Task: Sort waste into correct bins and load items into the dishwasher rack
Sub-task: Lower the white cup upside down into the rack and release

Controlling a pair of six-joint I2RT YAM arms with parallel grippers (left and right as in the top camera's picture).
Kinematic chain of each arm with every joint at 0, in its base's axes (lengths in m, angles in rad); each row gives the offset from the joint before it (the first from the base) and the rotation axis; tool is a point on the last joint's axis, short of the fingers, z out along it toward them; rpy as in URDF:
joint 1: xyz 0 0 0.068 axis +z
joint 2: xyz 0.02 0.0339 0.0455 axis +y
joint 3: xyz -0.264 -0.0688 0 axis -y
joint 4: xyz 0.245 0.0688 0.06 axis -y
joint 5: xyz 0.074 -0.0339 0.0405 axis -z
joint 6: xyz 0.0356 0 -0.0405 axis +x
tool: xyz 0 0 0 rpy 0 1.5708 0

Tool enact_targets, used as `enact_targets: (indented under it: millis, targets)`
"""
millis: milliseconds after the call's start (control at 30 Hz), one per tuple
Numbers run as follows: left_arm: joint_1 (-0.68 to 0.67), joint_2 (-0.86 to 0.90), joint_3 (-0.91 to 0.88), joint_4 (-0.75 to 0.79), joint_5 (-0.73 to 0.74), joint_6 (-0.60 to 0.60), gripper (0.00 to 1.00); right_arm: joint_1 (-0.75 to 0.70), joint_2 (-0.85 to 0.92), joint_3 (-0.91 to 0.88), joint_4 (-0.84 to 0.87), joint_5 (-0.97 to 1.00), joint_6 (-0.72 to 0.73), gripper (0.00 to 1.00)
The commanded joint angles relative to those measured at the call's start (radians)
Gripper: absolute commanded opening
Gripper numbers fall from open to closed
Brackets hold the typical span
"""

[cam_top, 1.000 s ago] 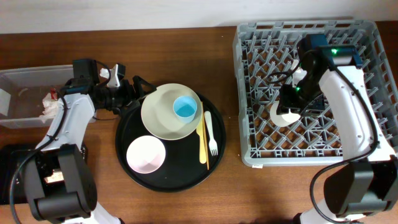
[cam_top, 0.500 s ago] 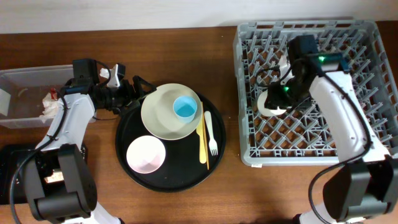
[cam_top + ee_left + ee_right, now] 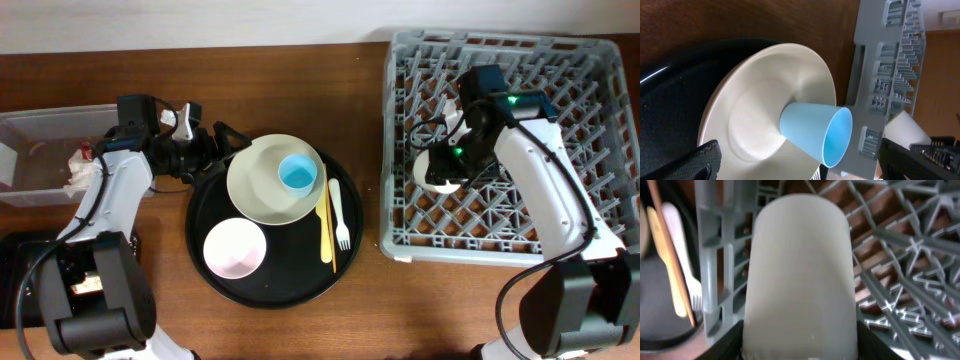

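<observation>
The right hand is gripping the small cream cup between its fingers, holding it low inside the dishwasher rack, close to the rack's left wall. The rack is sitting at the back right corner of the table. The cup's tilt against the pegs is hard to read. If the hand lets go while the cup is resting on peg tips rather than between them, the cup is likely to tip over or wedge. Pressing it sideways against the wall risks shoving the whole rack along the table.

The left hand is standing wide open and empty at the left rim of the pale cream plate, over the round black tray. The small blue cup is standing on that plate. Lifting the plate first would probably send the cup sliding off. The pinkish-white bowl, white fork and yellow utensil are waiting on the tray
</observation>
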Motion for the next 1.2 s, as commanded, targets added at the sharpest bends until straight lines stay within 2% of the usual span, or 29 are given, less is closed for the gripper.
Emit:
enact_targets:
  millis: [0, 233, 400, 633, 800, 1167]
  targets:
    - [0.002, 0.005, 0.002, 0.0, 0.003, 0.008, 0.99, 0.003, 0.008, 0.078, -0.095, 0.064, -0.008, 0.11]
    - [0.002, 0.005, 0.002, 0.0, 0.003, 0.008, 0.99, 0.005, 0.008, 0.092, -0.05, -0.009, -0.008, 0.09]
    - [0.002, 0.005, 0.002, 0.0, 0.003, 0.008, 0.99, 0.005, 0.008, 0.24, -0.177, -0.01, 0.019, 0.04]
    - [0.002, 0.005, 0.002, 0.0, 0.003, 0.008, 0.99, 0.006, 0.128, 0.237, -0.225, -0.007, 0.018, 0.04]
    - [0.002, 0.005, 0.002, 0.0, 0.003, 0.008, 0.99, 0.006, 0.139, 0.222, -0.165, -0.006, 0.015, 0.04]
    - [0.002, 0.005, 0.002, 0.0, 0.004, 0.008, 0.99, 0.039, 0.178, 0.219, -0.212, 0.027, 0.015, 0.04]
